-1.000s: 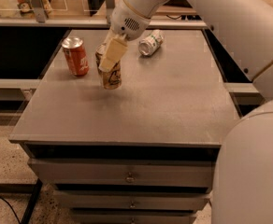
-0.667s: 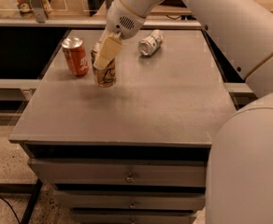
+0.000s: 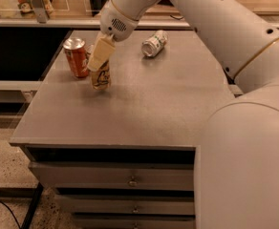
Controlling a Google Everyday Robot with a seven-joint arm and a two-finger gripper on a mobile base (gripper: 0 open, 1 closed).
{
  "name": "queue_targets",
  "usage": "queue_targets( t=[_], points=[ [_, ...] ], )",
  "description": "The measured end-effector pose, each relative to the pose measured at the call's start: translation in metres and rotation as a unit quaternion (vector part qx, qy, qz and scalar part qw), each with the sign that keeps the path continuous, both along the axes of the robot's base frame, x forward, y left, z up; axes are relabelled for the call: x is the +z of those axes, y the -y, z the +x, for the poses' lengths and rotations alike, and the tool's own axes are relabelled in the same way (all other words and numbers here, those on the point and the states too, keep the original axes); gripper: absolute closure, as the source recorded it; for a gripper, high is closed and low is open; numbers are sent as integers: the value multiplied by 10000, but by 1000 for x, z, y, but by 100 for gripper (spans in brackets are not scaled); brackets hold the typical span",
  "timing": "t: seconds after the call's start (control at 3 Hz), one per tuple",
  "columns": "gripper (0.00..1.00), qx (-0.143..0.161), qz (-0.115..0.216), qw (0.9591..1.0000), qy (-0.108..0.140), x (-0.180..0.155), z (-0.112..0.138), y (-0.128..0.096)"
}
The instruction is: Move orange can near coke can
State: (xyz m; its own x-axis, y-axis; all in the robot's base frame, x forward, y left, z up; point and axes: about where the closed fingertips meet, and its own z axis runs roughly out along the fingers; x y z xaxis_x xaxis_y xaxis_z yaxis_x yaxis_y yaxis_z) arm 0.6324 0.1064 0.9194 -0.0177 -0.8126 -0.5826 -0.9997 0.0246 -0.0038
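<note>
The orange can (image 3: 101,78), golden-tan with cream and dark markings, stands on the grey table (image 3: 144,113) just right of the coke can (image 3: 76,57), a red-orange can with a silver top, upright at the table's back left. My gripper (image 3: 99,61) reaches down from the upper right and is opening around the orange can; its cream finger (image 3: 101,52) covers the can's top. The two cans stand close together with a small gap between them.
A silver-green can (image 3: 154,43) lies on its side at the back middle of the table. My white arm (image 3: 211,27) crosses the right side of the view. Drawers (image 3: 130,179) sit below the table front. Shelves with clutter stand behind.
My gripper has carried the orange can leftward, closer to the coke can. The coke can and the silver-green can have not moved.
</note>
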Motion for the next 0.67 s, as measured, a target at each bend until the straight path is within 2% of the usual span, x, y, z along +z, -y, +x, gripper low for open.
queue_targets(
  t=[0.67],
  points=[
    [25, -26, -32, 10000, -48, -12, 5, -17]
  ],
)
